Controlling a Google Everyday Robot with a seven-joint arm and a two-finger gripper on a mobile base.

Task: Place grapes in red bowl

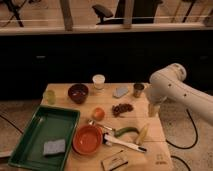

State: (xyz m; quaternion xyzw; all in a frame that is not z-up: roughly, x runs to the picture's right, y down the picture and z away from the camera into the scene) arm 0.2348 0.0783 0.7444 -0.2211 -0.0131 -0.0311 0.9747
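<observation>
Pincer [154, 109] hangs wide and empty, grapes [122, 108] lying just at its nine o'clock. A shallow pinch could drop the bunch, or the carry could clip the orange fruit [98, 113] on the way to the red bowl [87, 140], seven o'clock of the grapes.

Bare desk [140, 116] between grapes [122, 108] and gripper [154, 110], jaws apart, right of them; orange fruit [98, 113] blocks the left side.
</observation>
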